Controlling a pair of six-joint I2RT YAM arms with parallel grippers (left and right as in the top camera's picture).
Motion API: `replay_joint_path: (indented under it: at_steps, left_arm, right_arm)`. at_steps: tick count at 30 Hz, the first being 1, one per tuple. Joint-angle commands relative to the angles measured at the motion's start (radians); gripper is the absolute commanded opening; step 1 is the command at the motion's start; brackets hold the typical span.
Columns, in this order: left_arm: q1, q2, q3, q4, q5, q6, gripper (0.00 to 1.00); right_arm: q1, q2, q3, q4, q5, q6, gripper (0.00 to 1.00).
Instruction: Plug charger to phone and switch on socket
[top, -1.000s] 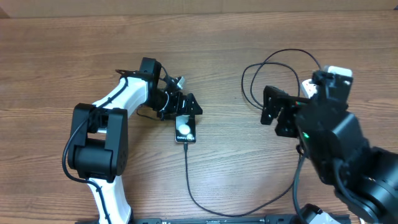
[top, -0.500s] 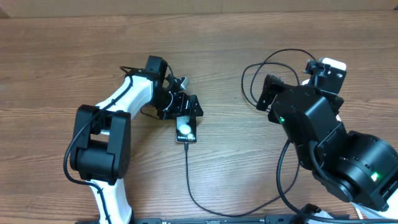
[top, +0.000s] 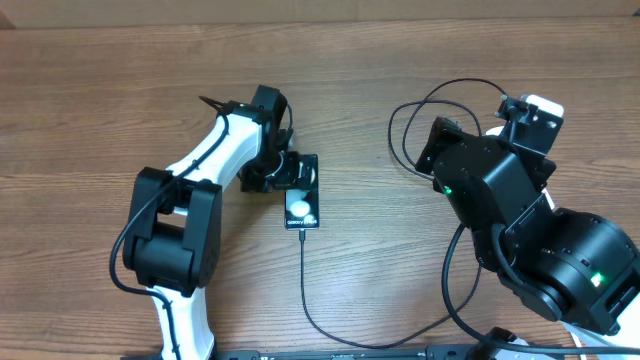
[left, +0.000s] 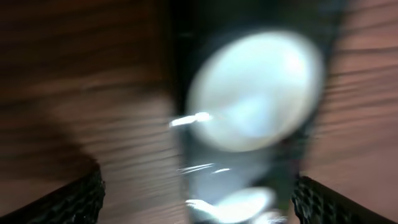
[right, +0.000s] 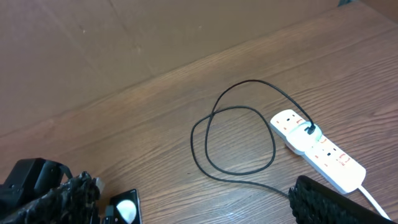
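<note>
The black phone (top: 301, 203) lies flat on the wooden table with its screen lit. The black charger cable (top: 303, 275) is plugged into its near end. My left gripper (top: 285, 172) is open, low over the phone's far end. In the left wrist view the phone (left: 255, 112) is a close blur between the fingers of the left gripper (left: 196, 202). The white power strip (right: 318, 149) lies at the right with the cable's plug (right: 310, 129) in it. My right gripper (right: 199, 208) is open and empty, raised high above the table.
The cable makes a loose double loop (right: 239, 137) on the table between the phone and the power strip (top: 538, 106). In the overhead view the bulky right arm (top: 520, 230) covers most of the strip. Bare wood lies beyond the loop.
My left gripper has moved slightly left, over the phone's far end. My right arm has moved only a little.
</note>
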Motion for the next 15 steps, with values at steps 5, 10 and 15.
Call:
replay_joint_path:
  at_steps: [5, 10, 15]
  left_arm:
    - [0.011, -0.095, 0.069, -0.072, -0.163, -0.023, 1.00]
    - [0.001, -0.359, 0.069, -0.072, -0.176, -0.024, 1.00]
    - [-0.039, -0.637, 0.069, -0.085, -0.334, -0.023, 1.00]
  right_arm:
    - [-0.004, -0.001, 0.021, -0.027, -0.078, 0.017, 1.00]
    - [-0.004, 0.003, 0.018, -0.037, -0.019, 0.019, 0.75]
    - [-0.026, 0.004, 0.018, -0.163, -0.042, 0.249, 0.21]
